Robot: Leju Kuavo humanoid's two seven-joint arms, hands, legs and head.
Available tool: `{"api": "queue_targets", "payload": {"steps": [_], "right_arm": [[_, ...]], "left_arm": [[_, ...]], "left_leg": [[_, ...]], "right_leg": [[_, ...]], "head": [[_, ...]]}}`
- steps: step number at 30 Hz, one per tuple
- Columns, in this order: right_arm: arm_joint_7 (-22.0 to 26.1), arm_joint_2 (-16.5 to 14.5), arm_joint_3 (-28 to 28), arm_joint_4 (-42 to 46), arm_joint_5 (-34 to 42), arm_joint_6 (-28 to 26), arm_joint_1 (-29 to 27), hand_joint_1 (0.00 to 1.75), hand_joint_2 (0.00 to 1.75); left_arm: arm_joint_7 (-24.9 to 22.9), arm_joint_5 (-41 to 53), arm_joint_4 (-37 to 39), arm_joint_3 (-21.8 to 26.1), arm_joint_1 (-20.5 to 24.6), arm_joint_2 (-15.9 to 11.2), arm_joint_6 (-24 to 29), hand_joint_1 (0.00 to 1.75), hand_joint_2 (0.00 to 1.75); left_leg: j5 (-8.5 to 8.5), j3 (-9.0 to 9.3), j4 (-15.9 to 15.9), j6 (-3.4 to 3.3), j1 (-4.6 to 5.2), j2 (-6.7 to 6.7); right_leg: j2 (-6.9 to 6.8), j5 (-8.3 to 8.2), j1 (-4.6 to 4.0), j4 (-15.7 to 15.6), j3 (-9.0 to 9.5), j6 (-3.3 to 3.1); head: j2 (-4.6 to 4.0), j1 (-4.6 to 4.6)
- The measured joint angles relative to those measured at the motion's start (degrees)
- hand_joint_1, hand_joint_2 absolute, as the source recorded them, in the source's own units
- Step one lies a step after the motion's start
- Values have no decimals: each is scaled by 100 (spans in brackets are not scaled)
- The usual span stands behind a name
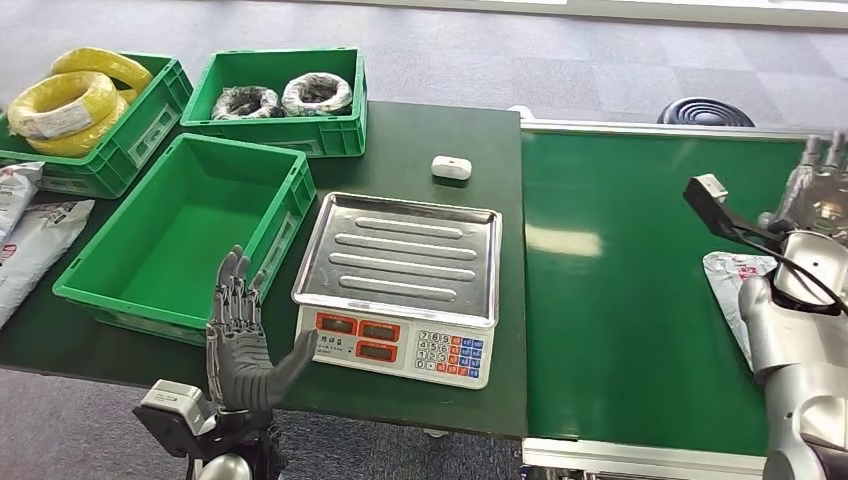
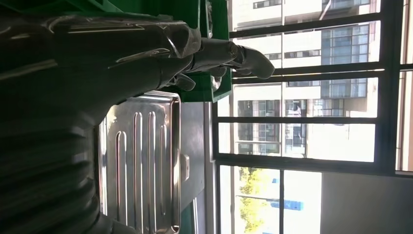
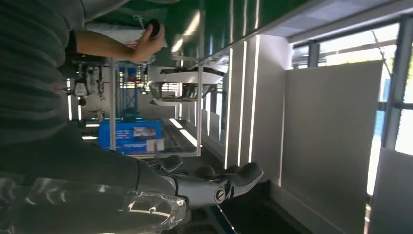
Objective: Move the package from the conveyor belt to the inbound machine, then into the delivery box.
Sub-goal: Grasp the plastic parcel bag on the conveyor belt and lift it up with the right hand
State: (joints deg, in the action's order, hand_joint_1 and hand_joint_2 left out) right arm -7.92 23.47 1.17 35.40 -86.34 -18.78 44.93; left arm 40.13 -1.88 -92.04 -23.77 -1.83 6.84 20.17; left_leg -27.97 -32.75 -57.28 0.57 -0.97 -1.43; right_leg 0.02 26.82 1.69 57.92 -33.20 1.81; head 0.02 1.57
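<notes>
Package (image 1: 728, 272) lying on conveyor belt (image 1: 620, 290), far right, partly behind my right arm; nothing moved yet. Scale tray (image 1: 400, 255) bare, delivery box (image 1: 190, 235) empty. Left hand (image 1: 240, 335) released, fingers spread; right hand (image 1: 815, 185) open and empty.

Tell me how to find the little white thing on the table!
Start at the dark green table left of the conveyor belt. Look just behind the silver scale tray, towards the far edge. The small white rounded gadget lies there alone on the tabletop, much smaller than the green bins beside it.
</notes>
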Motion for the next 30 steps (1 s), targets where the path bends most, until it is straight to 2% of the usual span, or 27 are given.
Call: {"api": "queue_targets", "payload": {"steps": [5, 9, 11, 14, 21, 30], "right_arm": [[-186, 404, 416, -957, 347, 762, -201, 0, 175], [-184, 544, 742, -1355, 586, 1733, -411, 0, 175], [-149, 565, 872, -1454, 680, 1997, -510, 0, 175], [19, 566, 1068, -1546, 854, 2183, -664, 0, 175], [1077, 476, 1478, -1624, 1362, 2724, -908, 0, 175], [1157, 383, 1622, -1632, 1408, 2813, -920, 0, 175]], "left_arm": [[0, -31, 2, 95, -66, -48, -29, 0, 175], [0, -27, 9, 185, -84, -62, -17, 0, 175], [0, -20, 11, 240, -91, -61, 0, 0, 175], [0, 24, 20, 335, -119, -57, 27, 0, 175], [0, 70, 22, 525, -168, -54, 75, 0, 175], [0, 70, 22, 625, -169, -54, 90, 0, 175]], "left_leg": [[-7, -3, 2, -7, -1, 0], [-8, -3, 5, -6, -2, 12], [-8, -2, 5, -6, -2, 13], [-7, -1, 5, -6, -1, 12], [-7, 0, 5, -6, -1, 15], [-6, 1, 5, -6, -1, 15]], "right_leg": [[0, 5, -1, -2, -4, 5], [6, 5, -3, -2, -8, 5], [7, 5, -3, -2, -8, 5], [6, 5, -3, -2, -6, 5], [10, 5, -2, -2, -4, 5], [10, 5, -2, -2, -2, 5]], "head": [[0, 2], [0, 2], [0, 2], [0, 2], [0, 2], [0, 1]]}}
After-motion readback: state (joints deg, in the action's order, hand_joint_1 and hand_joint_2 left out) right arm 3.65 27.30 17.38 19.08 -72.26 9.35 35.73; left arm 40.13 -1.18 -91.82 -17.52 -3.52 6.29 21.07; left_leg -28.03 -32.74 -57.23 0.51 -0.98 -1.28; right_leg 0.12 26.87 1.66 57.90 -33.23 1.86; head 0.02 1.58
